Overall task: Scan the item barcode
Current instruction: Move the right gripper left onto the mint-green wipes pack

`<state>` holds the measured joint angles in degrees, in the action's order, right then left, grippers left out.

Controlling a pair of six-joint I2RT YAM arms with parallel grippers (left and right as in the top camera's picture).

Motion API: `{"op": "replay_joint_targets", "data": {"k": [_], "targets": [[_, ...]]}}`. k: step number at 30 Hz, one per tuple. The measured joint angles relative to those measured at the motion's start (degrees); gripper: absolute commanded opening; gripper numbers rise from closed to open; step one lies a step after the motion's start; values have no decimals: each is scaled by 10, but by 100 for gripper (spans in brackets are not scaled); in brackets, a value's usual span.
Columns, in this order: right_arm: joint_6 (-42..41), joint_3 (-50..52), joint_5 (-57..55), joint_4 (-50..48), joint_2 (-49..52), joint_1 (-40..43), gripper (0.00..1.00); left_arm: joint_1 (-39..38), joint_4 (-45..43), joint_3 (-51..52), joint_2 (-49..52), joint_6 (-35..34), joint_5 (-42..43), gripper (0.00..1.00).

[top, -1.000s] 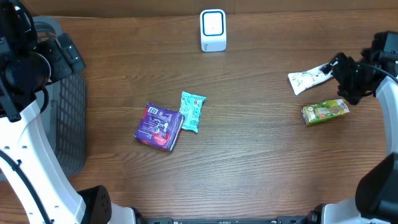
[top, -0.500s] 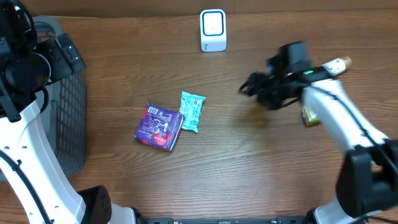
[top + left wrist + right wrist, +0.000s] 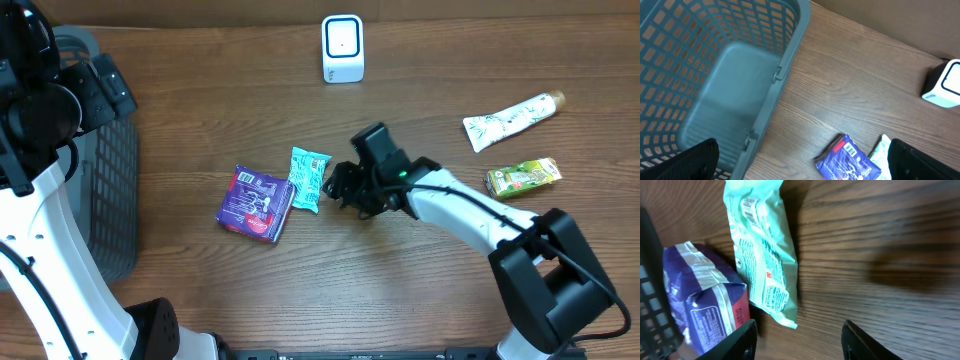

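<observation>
Tabletop [image 3: 400,290] of wood, purple pack [image 3: 256,203] nearest, teal packet [image 3: 308,179] touching its right side, barcode up, right gripper [image 3: 340,187] just beside packet, jaws spread, seemingly empty, left gripper [image 3: 805,162] spread wide above basket [image 3: 740,100], scanner [image 3: 342,48] upright at far edge.

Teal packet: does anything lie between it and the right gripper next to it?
Nothing visible does. The right gripper sits just beside the teal packet, with its fingers apart and empty. The purple pack lies against the packet's opposite side, away from the gripper.
</observation>
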<state>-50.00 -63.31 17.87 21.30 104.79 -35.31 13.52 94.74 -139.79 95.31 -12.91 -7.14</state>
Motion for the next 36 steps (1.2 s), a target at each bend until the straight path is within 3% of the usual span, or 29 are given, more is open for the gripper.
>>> {"op": "replay_joint_targets", "data": {"k": [8, 18, 32, 36], "targets": [[-30, 0, -35, -74, 44, -38, 48, 0, 0, 0, 0, 0, 0, 100], [-61, 0, -32, -89, 73, -43, 22, 0, 0, 0, 0, 0, 0, 100], [-68, 0, -22, -109, 75, -52, 23, 0, 0, 0, 0, 0, 0, 100], [-69, 0, -21, -113, 83, -55, 16, 0, 0, 0, 0, 0, 0, 100]]}}
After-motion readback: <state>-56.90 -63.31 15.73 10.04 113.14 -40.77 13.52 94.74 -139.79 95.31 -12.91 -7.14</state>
